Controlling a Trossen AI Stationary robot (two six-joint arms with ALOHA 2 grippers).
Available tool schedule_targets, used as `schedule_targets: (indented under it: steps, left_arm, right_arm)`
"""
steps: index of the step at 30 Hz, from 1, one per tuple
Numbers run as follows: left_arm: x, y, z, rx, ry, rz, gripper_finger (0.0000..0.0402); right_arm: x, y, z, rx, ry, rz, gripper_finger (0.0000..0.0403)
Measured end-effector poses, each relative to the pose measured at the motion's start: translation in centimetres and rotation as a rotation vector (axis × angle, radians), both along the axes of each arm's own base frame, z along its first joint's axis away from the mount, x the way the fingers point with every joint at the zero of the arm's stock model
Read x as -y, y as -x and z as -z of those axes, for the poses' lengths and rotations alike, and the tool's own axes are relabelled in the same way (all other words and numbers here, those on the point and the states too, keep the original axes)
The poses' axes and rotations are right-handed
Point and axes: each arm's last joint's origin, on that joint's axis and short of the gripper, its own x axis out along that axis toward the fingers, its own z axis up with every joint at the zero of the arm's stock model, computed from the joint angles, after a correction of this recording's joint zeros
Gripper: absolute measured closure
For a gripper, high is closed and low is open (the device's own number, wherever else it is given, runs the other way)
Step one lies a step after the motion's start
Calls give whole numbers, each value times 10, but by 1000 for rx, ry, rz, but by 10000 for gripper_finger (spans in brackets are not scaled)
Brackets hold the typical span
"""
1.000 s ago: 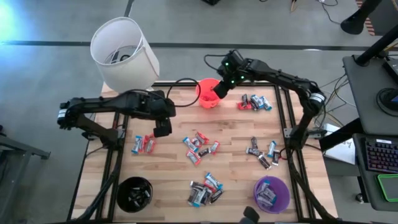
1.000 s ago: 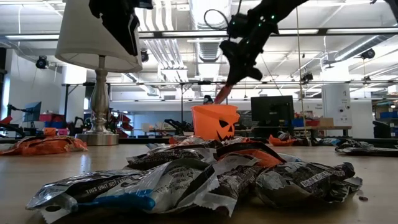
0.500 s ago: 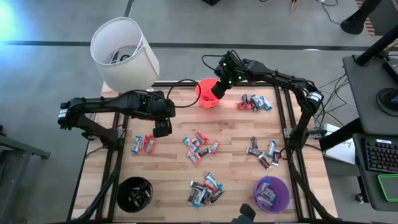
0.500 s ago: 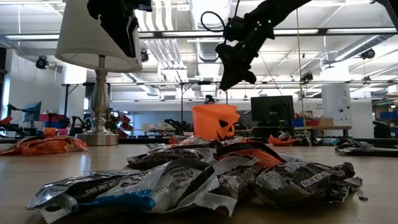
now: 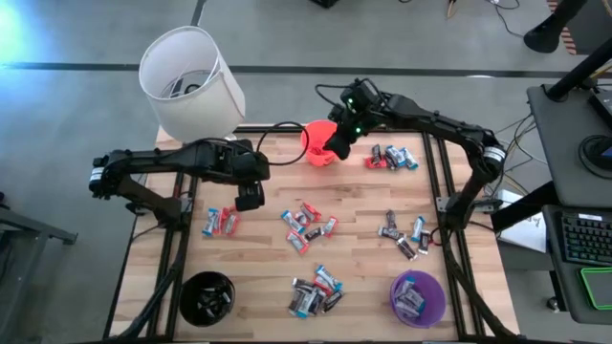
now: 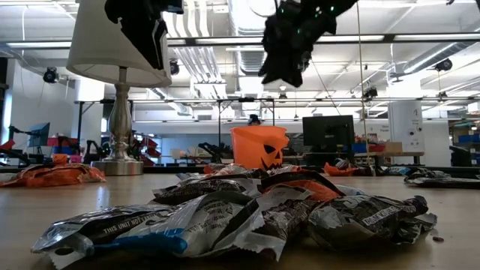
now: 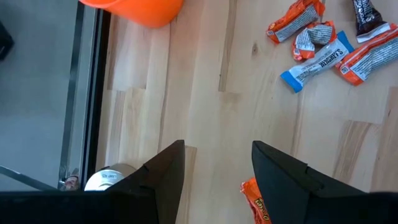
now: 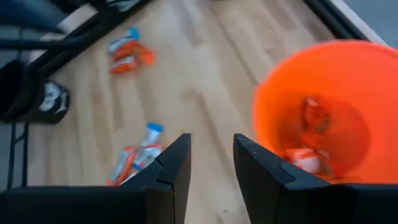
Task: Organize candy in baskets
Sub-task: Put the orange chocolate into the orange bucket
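1. The orange bucket (image 5: 319, 143) stands at the far edge of the table (image 5: 363, 248), near the middle. Red-wrapped candies (image 8: 311, 134) lie inside it, seen in the right wrist view.
2. The right gripper (image 5: 341, 139) hangs over the bucket's rim. Its fingers are a little way apart and nothing is between them.
3. The closest loose pile (image 5: 392, 158) lies on the wood just beside the bucket, on the right arm's own side. But my guess is that the right arm reaches for the middle pile next.
4. The candies in that pile look long and thin and point in different ways, so the gripper may need to turn to pinch one across its short side.
5. The middle pile (image 5: 306, 225) sits between both arms, nearer the front than the bucket.
6. The left gripper (image 5: 249, 199) hovers over bare wood, fingers part open and empty. A small pile (image 5: 220, 222) lies just beside it, so the left arm is the nearer one for that pile.
7. The purple bucket (image 5: 418, 297) and the black bucket (image 5: 207, 297) stand at the two front corners, well apart from both grippers.
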Motion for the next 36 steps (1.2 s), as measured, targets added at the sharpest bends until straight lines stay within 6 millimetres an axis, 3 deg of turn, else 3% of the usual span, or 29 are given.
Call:
schedule_targets:
  steps: [6,20,28,36]
  left_arm:
    - [0,0,0,-2,-2,7,232]
    - [0,0,0,-6,-5,16,232]
    - [0,0,0,-6,-4,16,232]
    - [0,0,0,-5,-2,13,232]
  right_arm:
    - [-34,-8,-13,37,49,-122,301]
    - [-110,-26,-6,-61,104,-304,316]
    - [-138,-31,-5,-107,337,-348,292]
    - [-142,-27,-1,-168,351,-382,256]
